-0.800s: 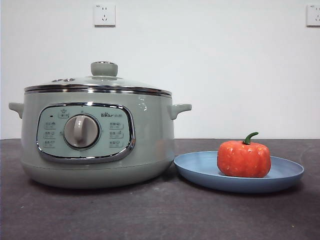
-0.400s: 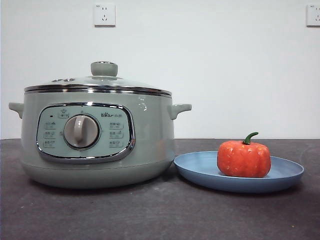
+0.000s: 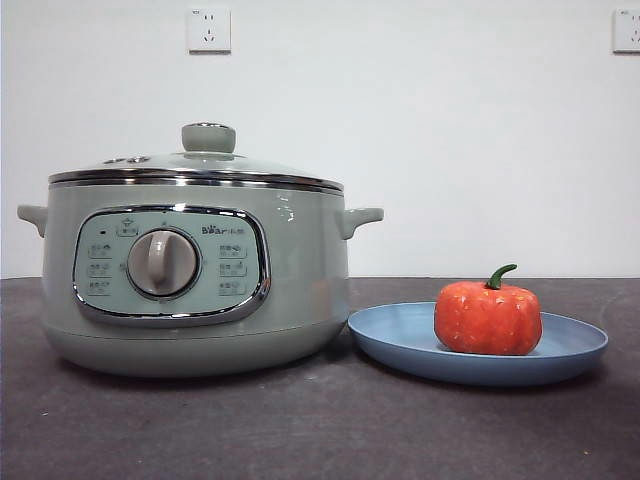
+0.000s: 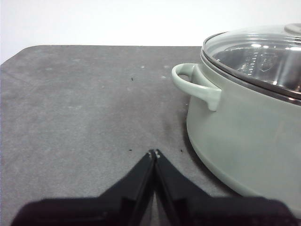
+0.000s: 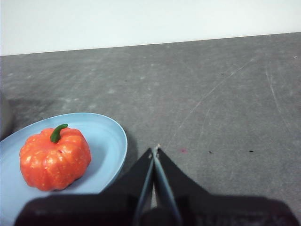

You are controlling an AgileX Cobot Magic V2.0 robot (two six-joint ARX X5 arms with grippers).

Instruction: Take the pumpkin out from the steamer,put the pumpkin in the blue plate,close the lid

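The orange pumpkin [image 3: 488,318] [image 5: 55,158] with its green stem sits upright in the blue plate [image 3: 400,335] [image 5: 106,136], to the right of the steamer [image 3: 300,270] [image 4: 235,136]. The glass lid [image 3: 200,165] [image 4: 258,54] rests on the steamer, its green knob on top. My left gripper [image 4: 154,153] is shut and empty above the table beside the steamer's side handle. Shut as well and holding nothing, my right gripper [image 5: 154,149] hovers beside the plate's rim. Neither gripper shows in the front view.
The dark grey table [image 3: 320,430] stretches in front of the steamer and plate. A white wall with two sockets [image 3: 208,29] stands behind. The steamer's control dial [image 3: 163,263] faces the front camera.
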